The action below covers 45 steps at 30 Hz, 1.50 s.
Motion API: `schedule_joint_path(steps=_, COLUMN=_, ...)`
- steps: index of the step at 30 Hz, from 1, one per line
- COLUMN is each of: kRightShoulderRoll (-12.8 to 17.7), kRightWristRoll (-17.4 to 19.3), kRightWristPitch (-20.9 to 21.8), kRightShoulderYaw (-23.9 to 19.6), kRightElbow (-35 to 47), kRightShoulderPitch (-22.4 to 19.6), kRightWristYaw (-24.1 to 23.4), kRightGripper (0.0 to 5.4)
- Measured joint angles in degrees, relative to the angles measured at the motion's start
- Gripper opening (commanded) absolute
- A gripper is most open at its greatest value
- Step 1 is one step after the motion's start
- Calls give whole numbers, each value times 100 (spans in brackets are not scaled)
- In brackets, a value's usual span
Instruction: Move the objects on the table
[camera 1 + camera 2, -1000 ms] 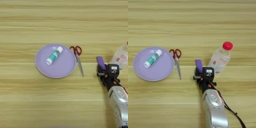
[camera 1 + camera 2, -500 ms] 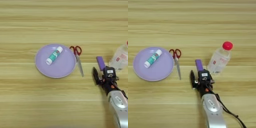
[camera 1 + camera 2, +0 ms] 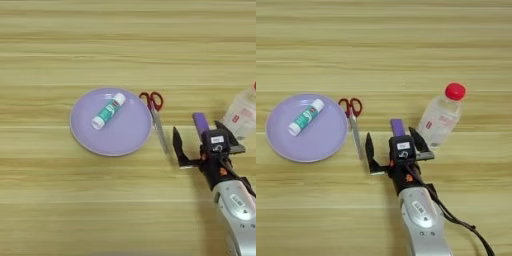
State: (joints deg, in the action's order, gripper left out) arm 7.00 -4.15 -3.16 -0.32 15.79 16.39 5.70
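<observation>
I have the end effector [image 3: 393,150] spread wide, empty, fingers flanking the purple block's [image 3: 397,126] near end on the counter [image 3: 384,45], bottle [image 3: 440,117] just right, scissors [image 3: 353,122] left. Step: release and back off. Next I move left to the scissors, then close.

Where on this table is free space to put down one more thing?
The table is bare behind the plate and bottle, and in front of the plate. It is crowded between scissors and bottle, where the gripper straddles the purple block.
</observation>
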Motion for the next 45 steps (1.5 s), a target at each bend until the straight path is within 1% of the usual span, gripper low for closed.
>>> schedule_joint_path(steps=2, kRightShoulderRoll=9, kRightWristRoll=-58, kRightWristPitch=15, kRightShoulderYaw=74, kRightElbow=32, kRightShoulderPitch=4, kRightWristYaw=7, kRightGripper=538)
schedule_joint_path(steps=7, kRightShoulderRoll=106, kRightWristRoll=-356, kRightWristPitch=55, kRightShoulderYaw=342, kRightElbow=47, kRightShoulderPitch=76, kRightWristYaw=93, kRightGripper=538)
schedule_joint_path(steps=10, kRightShoulderRoll=116, kRightWristRoll=-400, kRightWristPitch=76, kRightShoulderYaw=494, kRightElbow=51, kRightShoulderPitch=80, kRightWristYaw=133, kRightGripper=538)
schedule_joint_path(steps=13, kRightShoulderRoll=70, kRightWristRoll=-346, kRightWristPitch=120, kRightShoulderYaw=622, kRightElbow=-101, kRightShoulderPitch=50, kRightWristYaw=239, kRightGripper=538)
schedule_joint_path(steps=21, kRightShoulderRoll=77, kRightWristRoll=-322, kRightWristPitch=158, kRightShoulderYaw=587, kRightElbow=-545, kRightShoulderPitch=-87, kRightWristYaw=241, kRightGripper=538)
schedule_joint_path(steps=23, kRightShoulderRoll=84, kRightWristRoll=-323, kRightWristPitch=181, kRightShoulderYaw=552, kRightElbow=-736, kRightShoulderPitch=-187, kRightWristYaw=236, kRightGripper=538)
schedule_joint_path(steps=31, kRightShoulderRoll=99, kRightWristRoll=-344, kRightWristPitch=247, kRightShoulderYaw=486, kRightElbow=-1006, kRightShoulderPitch=-329, kRightWristYaw=223, kRightGripper=538)
schedule_joint_path(steps=35, kRightShoulderRoll=64, kRightWristRoll=-312, kRightWristPitch=128, kRightShoulderYaw=490, kRightElbow=-1242, kRightShoulderPitch=-648, kRightWristYaw=244, kRightGripper=538)
schedule_joint_path(steps=37, kRightShoulderRoll=50, kRightWristRoll=-292, kRightWristPitch=116, kRightShoulderYaw=487, kRightElbow=-1322, kRightShoulderPitch=-731, kRightWristYaw=247, kRightGripper=538)
schedule_joint_path(steps=41, kRightShoulderRoll=-6, kRightWristRoll=-100, kRightWristPitch=-12, kRightShoulderYaw=461, kRightElbow=-1501, kRightShoulderPitch=-944, kRightWristYaw=345, kRightGripper=538)
schedule_joint_path(steps=45, kRightShoulderRoll=-51, kRightWristRoll=17, kRightWristPitch=-11, kRightShoulderYaw=409, kRightElbow=-1732, kRightShoulderPitch=-1126, kRightWristYaw=345, kRightGripper=538)
